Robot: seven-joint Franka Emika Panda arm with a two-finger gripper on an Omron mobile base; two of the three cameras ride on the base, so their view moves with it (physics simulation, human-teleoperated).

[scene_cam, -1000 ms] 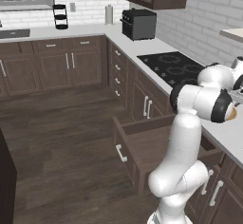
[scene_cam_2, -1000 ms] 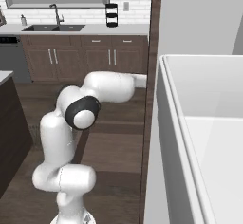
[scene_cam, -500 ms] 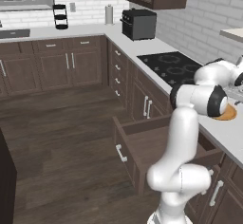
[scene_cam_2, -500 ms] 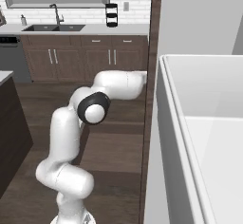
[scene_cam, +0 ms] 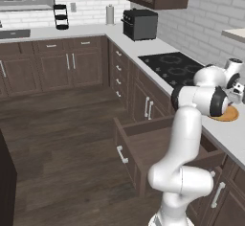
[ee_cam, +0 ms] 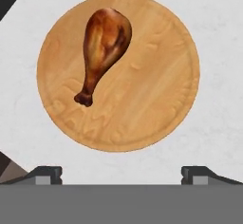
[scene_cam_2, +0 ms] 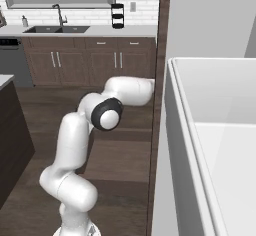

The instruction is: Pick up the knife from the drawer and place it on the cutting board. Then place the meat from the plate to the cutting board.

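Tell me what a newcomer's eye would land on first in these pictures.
First, the meat, a glossy reddish-brown drumstick lying on the round wooden plate on the pale counter, seen from directly above in the hand view. The open gripper hangs over the plate's near edge, empty. Next, the drawer pulled wide open beside the white arm in the left base view.

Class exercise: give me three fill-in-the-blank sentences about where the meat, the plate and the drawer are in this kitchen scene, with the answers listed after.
1. The meat lies on the round ____.
2. The drawer below the counter stands ____.
3. The hand hovers above the plate with its fingers ____.

Missing words: plate; open; open
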